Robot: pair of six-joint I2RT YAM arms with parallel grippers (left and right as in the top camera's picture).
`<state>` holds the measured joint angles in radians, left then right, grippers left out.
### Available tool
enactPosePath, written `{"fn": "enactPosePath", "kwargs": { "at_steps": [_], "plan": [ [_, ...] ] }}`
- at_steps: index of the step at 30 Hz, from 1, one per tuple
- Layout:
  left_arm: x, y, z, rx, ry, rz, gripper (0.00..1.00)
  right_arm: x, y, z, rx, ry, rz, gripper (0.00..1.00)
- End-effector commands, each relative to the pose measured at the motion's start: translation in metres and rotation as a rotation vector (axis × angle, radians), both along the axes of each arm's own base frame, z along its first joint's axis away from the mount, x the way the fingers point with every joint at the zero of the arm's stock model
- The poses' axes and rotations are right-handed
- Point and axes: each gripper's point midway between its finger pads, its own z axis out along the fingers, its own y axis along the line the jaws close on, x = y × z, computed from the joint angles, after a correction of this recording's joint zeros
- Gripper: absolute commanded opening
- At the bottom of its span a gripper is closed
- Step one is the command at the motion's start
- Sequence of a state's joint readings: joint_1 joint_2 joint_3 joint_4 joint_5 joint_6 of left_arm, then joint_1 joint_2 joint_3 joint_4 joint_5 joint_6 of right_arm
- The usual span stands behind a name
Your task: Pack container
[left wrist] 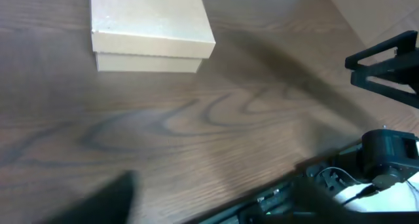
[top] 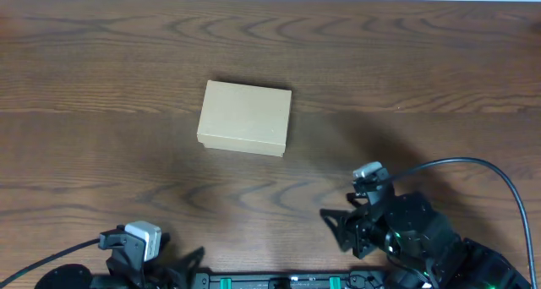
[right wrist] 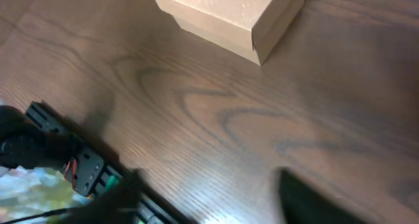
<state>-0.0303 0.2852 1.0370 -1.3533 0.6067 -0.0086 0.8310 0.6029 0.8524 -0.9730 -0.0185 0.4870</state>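
Closed cardboard box (top: 245, 117) on tabletop (top: 423, 69); at its 7 o'clock left tool (left wrist: 209, 194), at 5 o'clock right tool (right wrist: 209, 188), both spread open, empty.

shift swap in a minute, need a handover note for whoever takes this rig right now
Left gripper: open, empty, by the near table edge, apart from the box.
Right gripper: open, empty, also near the front, not touching the box.
Cardboard box: flat on the wooden table, mid-table, lid closed.
Done: nothing that shows; the inside is hidden.
Left: probably open the lid first; no items to pack are in view.
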Motion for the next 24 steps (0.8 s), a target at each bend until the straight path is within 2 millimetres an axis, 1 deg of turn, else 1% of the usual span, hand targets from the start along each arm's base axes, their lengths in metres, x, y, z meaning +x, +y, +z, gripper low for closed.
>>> {"fn": "enactPosePath", "kwargs": {
  "at_steps": [1, 4, 6, 22, 24],
  "plan": [
    [-0.007, -0.002, -0.008, -0.025, 0.062, 0.0, 0.95, -0.003, -0.003, -0.01, -0.011, 0.043, -0.027, 0.99],
    [-0.014, 0.0, -0.018, -0.013, 0.114, 0.01, 0.95, -0.004, -0.004, -0.012, -0.018, 0.049, -0.027, 0.99],
    [-0.015, 0.002, -0.02, -0.003, 0.123, 0.021, 0.95, -0.004, -0.005, -0.012, -0.021, 0.052, -0.028, 0.99],
    [-0.015, 0.002, -0.02, -0.003, 0.125, 0.02, 0.95, -0.004, -0.005, -0.012, -0.021, 0.052, -0.028, 0.99],
    [-0.01, 0.007, -0.02, 0.026, 0.102, 0.04, 0.95, -0.004, -0.005, -0.012, -0.021, 0.052, -0.028, 0.99]
  ]
}}
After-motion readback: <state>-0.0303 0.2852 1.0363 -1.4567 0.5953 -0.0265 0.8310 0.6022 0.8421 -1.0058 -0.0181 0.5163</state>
